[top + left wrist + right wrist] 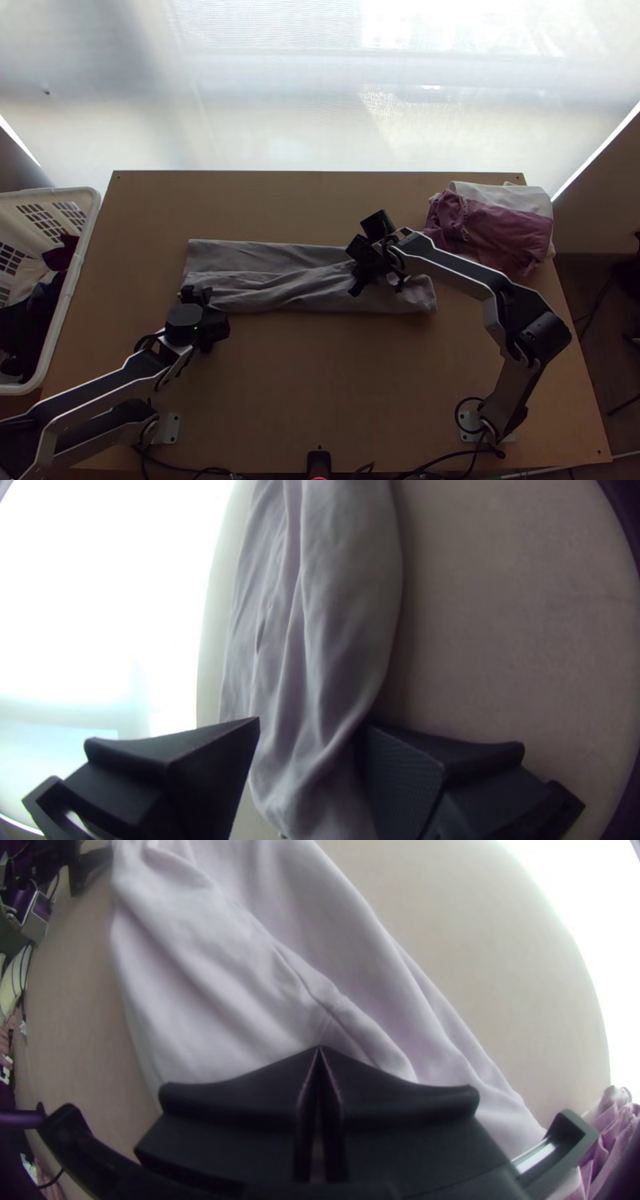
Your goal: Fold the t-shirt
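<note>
**Uneven bites and stray tips could undo this strip**

In the left wrist view, my left fingers (402,780) stand apart, with one end of the grey t-shirt (340,607) lying between them. Creases run along the cloth there. If I close too high, I may catch just the upper layer, and a lift would peel it away from what lies beneath.

In the right wrist view, my right fingers (233,1107) are together at their tips, just by a seam (337,1007). Whether they pinch any fabric I cannot tell. If they don't, a sideways move would drag the tips across the cloth and ruck it up; if they do, lifting this one spot would pull the layers askew.

In the top view, the t-shirt lies as a long, wrinkled strip across the counter (320,384). My left fingers are at its left end, by the near edge, my right ones over its right part. Folding from such unmatched holds could twist the strip. The folded clothes pile (500,232) sits near the right end, so a wide swing of my right arm (456,272) could brush it and knock it out of shape.
</note>
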{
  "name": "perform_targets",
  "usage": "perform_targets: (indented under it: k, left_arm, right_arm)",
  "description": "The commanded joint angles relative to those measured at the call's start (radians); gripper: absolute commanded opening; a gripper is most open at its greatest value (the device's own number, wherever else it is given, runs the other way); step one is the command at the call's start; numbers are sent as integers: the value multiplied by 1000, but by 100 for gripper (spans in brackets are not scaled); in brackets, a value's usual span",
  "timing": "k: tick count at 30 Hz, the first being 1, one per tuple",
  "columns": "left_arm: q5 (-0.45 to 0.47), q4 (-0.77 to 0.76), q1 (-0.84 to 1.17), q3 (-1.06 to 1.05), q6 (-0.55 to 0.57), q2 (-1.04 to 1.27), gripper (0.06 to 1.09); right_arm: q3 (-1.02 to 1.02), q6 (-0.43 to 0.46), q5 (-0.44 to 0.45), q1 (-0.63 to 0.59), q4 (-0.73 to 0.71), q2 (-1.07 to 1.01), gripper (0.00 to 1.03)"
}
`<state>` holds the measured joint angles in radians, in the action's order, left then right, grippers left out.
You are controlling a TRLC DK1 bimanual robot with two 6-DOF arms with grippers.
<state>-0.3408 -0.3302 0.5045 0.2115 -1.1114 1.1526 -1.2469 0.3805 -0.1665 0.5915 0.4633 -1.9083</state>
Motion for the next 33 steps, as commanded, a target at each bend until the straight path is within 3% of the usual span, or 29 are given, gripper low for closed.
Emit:
perform_targets:
  k: [1, 3, 7, 10, 17, 20, 25, 27, 33]
  left_arm:
    - [8, -112, -3, 12, -19, 88, 76]
    - [8, -119, -3, 29, -16, 121, 96]
    - [8, -141, -6, 51, -15, 174, 103]
    - [8, -142, -6, 65, -13, 196, 103]
    - [10, -210, -11, 65, -19, 305, 75]
    - [14, -234, -11, 69, -19, 323, 45]
    - [23, -236, -17, 77, -21, 317, 15]
    - [23, -231, -15, 69, -25, 274, 10]
    - [23, -115, -11, 26, -24, 84, 10]
  right_arm:
    - [6, -14, -8, 4, 5, 6, 3]
    - [10, -19, -10, 10, 5, 8, 3]
    - [15, -23, -13, 14, 6, 11, 3]
    - [18, -23, -14, 14, 6, 12, 3]
    - [27, -29, -14, 11, 6, 17, 3]
    - [32, -37, -14, 11, 6, 22, 3]
    - [38, -40, -14, 13, 6, 25, 3]
    - [38, -43, -14, 13, 6, 26, 3]
    - [55, -51, -14, 19, 8, 51, 3]
